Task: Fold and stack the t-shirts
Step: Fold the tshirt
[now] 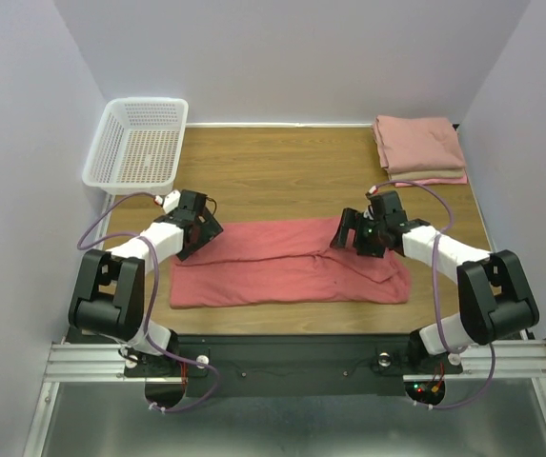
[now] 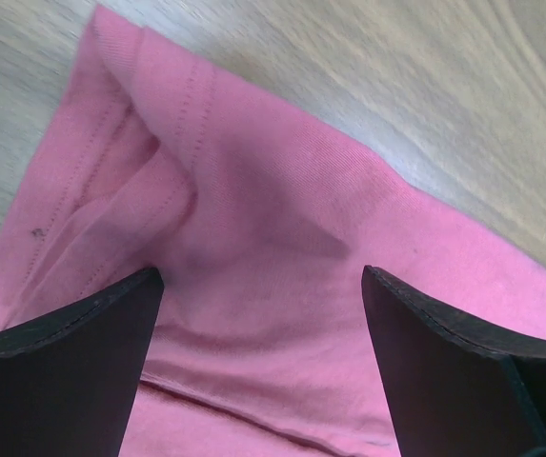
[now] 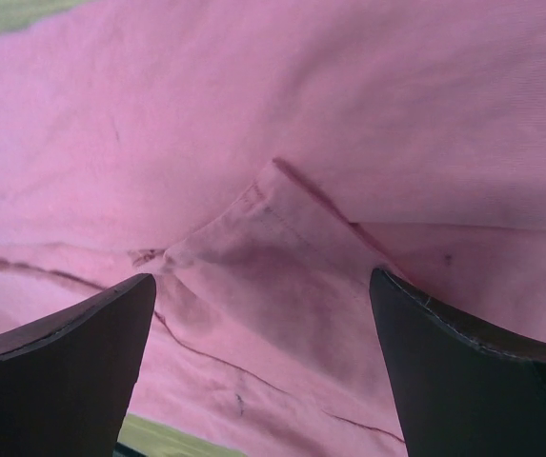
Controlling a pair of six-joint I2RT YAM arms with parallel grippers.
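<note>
A coral-red t-shirt (image 1: 287, 267) lies folded lengthwise into a long strip across the near middle of the wooden table (image 1: 282, 176). My left gripper (image 1: 199, 231) is open, low over the shirt's far left corner; its wrist view shows the hemmed cloth (image 2: 253, 238) between the spread fingers (image 2: 72, 362). My right gripper (image 1: 352, 233) is open over the shirt's far right end; a folded sleeve edge (image 3: 273, 238) lies between its fingers (image 3: 463, 371). A stack of folded salmon-pink and beige t-shirts (image 1: 419, 149) sits at the far right corner.
A white plastic lattice basket (image 1: 137, 145) stands at the far left corner, partly over the table edge. Grey walls close in the table on three sides. Bare wood runs between the basket and the stack.
</note>
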